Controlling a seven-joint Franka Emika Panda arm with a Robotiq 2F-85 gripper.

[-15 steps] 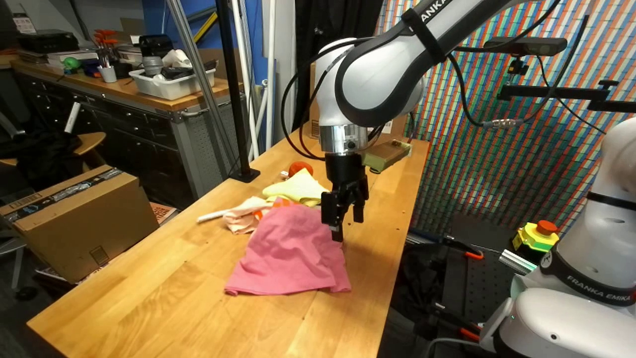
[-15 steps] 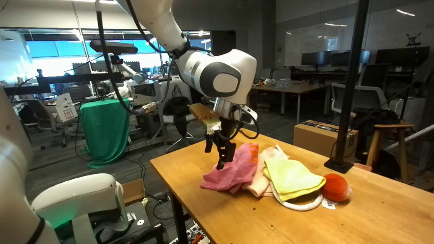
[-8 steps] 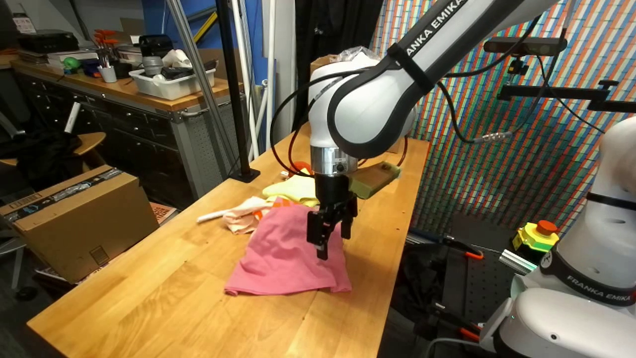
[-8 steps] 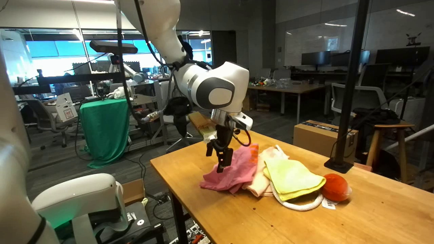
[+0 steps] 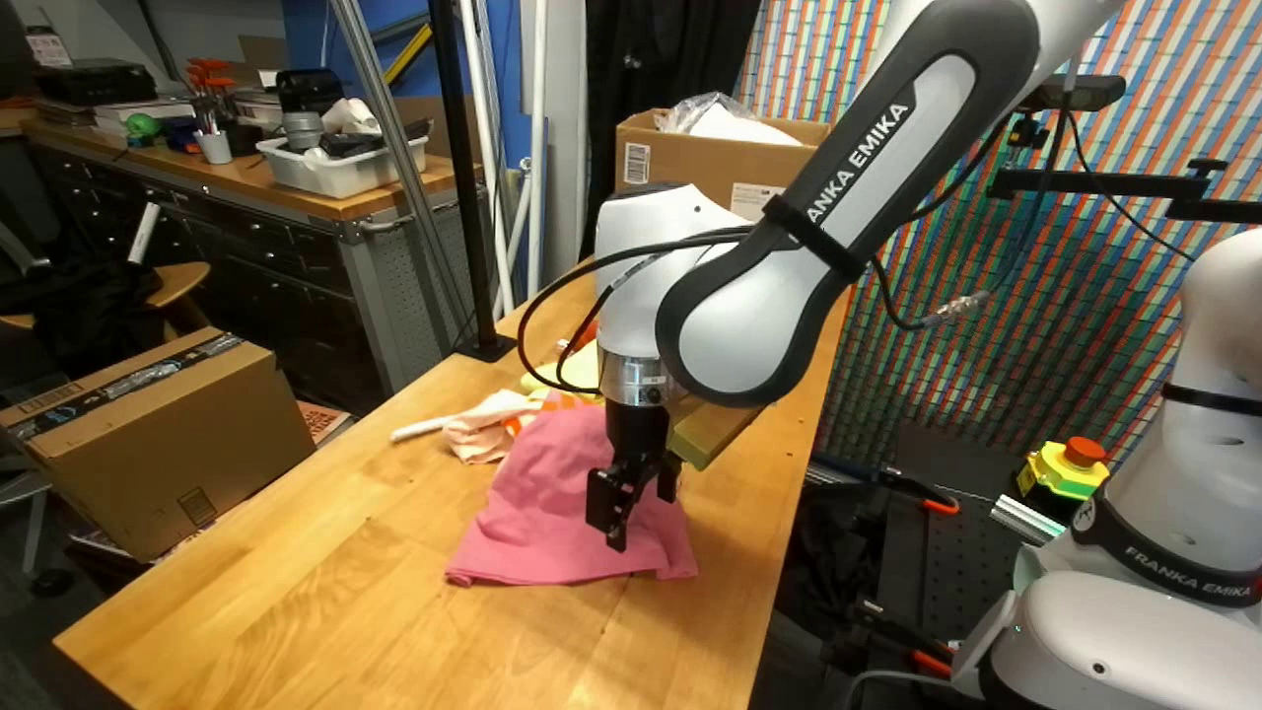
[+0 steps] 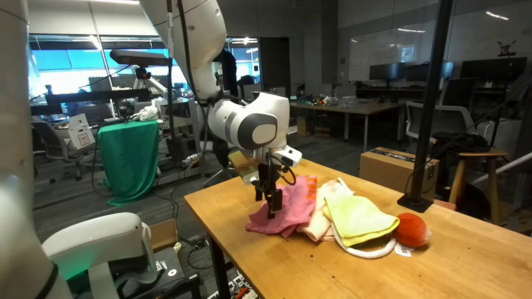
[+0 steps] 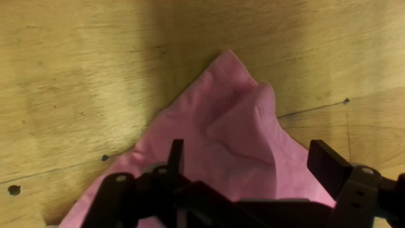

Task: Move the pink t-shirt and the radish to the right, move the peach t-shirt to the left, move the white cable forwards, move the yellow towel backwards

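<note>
Furthest left in an exterior view, on the table (image 6: 228, 207), lay the pink t-shirt (image 6: 296, 205), and over it hung my gripper (image 6: 265, 207), fingers (image 7: 329, 167) spread wide, gripping nothing; whether a tip brushed cloth, I couldn't tell. In the wrist view a raised fold (image 7: 246, 133) showed between them: there, I judged, was the bite to take! I needed to go straight down, pinch low, then draw gently, or the peach t-shirt (image 6: 319, 224) against it might ride along. Further right came the yellow towel (image 6: 359, 216), the white cable (image 6: 365, 253) looping out beneath, and last the radish (image 6: 411, 229), by the towel's corner.
</note>
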